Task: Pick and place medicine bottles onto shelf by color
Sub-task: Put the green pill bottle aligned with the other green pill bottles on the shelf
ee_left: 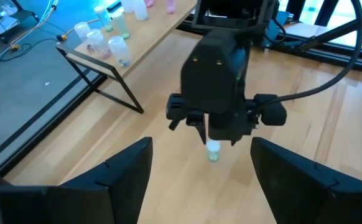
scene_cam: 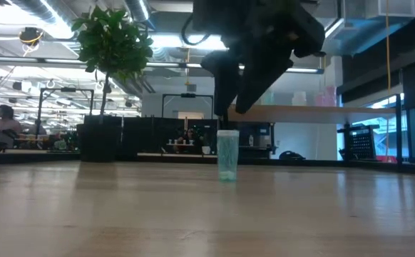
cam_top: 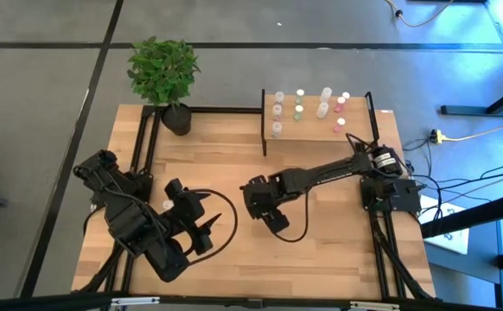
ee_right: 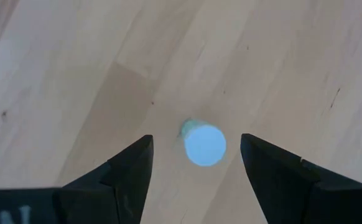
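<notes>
Pale-capped bottle point(ee_right: 204, 145) stands upright on the bare table point(cam_top: 321, 250) mid-way across, directly below the right gripper point(ee_right: 196, 163), whose fingers gape wide either side of it; the left gripper point(cam_top: 201, 216), also open, waits farther left.

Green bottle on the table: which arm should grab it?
Right. Its pincer hangs open straight above the green bottle, which stands upright between the fingers' line. The left pincer waits open, off to the side.

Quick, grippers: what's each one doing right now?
Left gripper: open, empty, waiting at the table's near left.
Right gripper: open, hanging above the green bottle, fingers either side, not touching it.
</notes>
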You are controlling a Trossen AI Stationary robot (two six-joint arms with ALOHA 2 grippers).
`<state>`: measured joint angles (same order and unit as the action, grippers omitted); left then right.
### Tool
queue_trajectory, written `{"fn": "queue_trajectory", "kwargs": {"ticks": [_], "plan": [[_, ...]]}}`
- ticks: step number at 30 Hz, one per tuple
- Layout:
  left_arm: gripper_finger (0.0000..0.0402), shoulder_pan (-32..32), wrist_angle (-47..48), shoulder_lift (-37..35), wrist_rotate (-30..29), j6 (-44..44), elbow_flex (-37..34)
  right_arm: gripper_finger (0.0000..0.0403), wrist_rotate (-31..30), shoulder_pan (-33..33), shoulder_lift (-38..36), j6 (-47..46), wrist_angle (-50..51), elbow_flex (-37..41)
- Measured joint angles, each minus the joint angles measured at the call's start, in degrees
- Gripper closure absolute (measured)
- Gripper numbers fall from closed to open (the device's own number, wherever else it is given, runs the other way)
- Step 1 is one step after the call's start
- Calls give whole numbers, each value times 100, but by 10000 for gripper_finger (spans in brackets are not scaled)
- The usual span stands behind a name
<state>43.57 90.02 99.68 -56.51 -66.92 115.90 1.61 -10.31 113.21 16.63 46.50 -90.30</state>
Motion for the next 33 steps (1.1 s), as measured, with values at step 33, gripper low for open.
{"fn": "queue_trajectory", "kwargs": {"ticks": [33], "plan": [[135, -4, 0, 4, 0, 144, 0, 157, 555, 315, 731, 652, -90, 2]]}}
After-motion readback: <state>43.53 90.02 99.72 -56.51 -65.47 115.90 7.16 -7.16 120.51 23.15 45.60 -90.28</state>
